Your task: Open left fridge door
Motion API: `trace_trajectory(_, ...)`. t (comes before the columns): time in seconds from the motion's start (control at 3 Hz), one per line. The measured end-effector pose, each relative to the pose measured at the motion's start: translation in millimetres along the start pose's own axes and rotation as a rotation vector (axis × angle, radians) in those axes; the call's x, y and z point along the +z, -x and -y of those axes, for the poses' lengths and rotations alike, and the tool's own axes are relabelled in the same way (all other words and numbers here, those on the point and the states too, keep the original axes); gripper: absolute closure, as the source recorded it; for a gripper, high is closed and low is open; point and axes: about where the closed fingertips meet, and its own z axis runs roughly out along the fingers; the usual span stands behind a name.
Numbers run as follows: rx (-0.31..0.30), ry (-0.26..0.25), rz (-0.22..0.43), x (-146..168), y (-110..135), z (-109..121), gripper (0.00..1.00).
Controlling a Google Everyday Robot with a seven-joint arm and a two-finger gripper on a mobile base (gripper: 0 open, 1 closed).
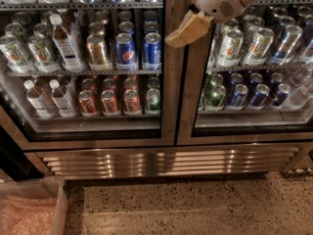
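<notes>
The left fridge door is a tall glass pane in a brushed steel frame, and it stands shut. Behind its pane are bottles, gold, blue and red cans. My gripper, with tan pads on a white wrist, hangs at the top centre. It is in front of the seam where the left door's right frame meets the right door. Whether it touches the frame I cannot tell. The right door's pane shows green-and-silver cans.
A steel louvred grille runs under both doors. Below it is speckled floor. A clear bin with a pink bag stands at the lower left. A dark gap lies to the left of the fridge.
</notes>
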Motion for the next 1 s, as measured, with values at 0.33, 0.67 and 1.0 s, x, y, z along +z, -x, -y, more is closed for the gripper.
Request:
trace_trajectory(0.33, 0.0, 0.0, 0.0, 0.0, 0.0, 0.0, 0.65)
trace_trajectory(0.67, 0.0, 0.0, 0.0, 0.1, 0.0, 0.0, 0.89)
trace_trajectory(1.0, 0.0, 0.0, 0.0, 0.1, 0.0, 0.0, 1.0)
